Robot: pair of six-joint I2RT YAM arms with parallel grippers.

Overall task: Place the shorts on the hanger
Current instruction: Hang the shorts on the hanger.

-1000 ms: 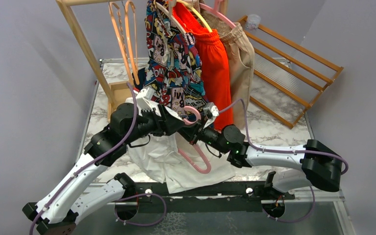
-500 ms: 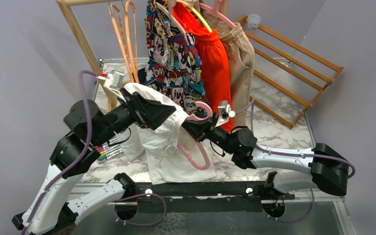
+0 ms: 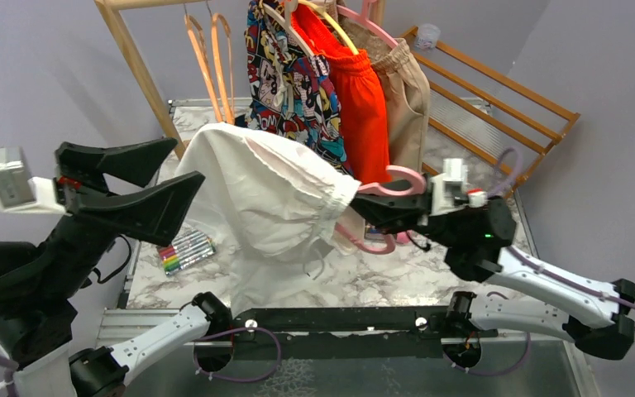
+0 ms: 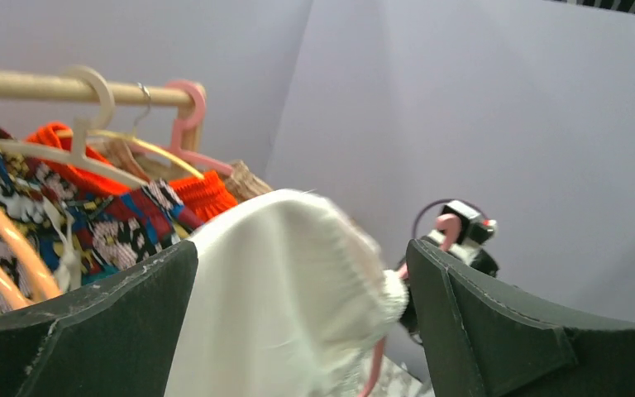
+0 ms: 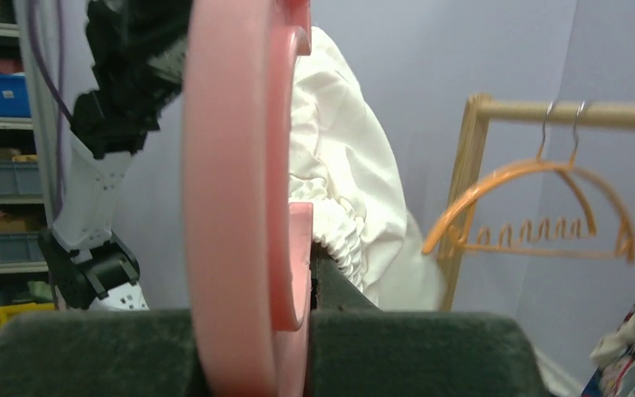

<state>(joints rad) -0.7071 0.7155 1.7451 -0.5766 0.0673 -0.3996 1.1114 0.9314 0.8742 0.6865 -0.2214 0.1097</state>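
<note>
Top view, left gripper (image 3: 188,161): jaws spread full and pinching nothing (a second back they were half closed beside the hanger, and the arm has since swung up and out to the left).
Top view, shorts (image 3: 264,198): raised off the table (image 3: 355,283), spanning from the left fingertips to the hanger; a second back they hung lower over the marble.
Top view, hanger (image 3: 393,175): clamped in the right gripper (image 3: 362,207), held roughly level, one end buried in the gathered waistband.
Top view, markers (image 3: 183,248): loose on the table below the left arm.
Left wrist view, shorts (image 4: 281,289): white cloth fills the gap between the wide-set fingers (image 4: 504,331); whether it hangs on one finger cannot be told.
Left wrist view, backdrop: comic-print shorts (image 4: 116,240) on the rail (image 4: 16,83).
Right wrist view, hanger (image 5: 231,207): squeezed between the closed jaws, waistband (image 5: 339,240) just behind it, orange hangers (image 5: 529,198) beyond.
Bearing on task: release looks made, so the shorts probably ride on the hanger; seating unconfirmed.
</note>
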